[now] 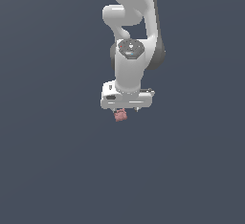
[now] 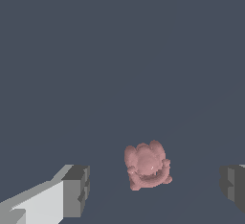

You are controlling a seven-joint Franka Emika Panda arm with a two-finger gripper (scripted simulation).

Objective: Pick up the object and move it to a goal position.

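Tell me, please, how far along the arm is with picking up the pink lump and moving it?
Done: the pincer has been brought over the pink lump, which sits between its two open fingers in the wrist view. In hand: lining up the grasp; neither finger touches the lump. Left: closing on it, lifting it, and carrying it to the goal, which no marker shows in either view.

The object point(image 2: 147, 165) is a small, lumpy pinkish-red blob with a bumpy, berry-like surface. It lies on the plain dark grey desk point(image 1: 57, 170), and in the exterior view it shows as a small pink lump point(image 1: 120, 116) low in the middle of the scene
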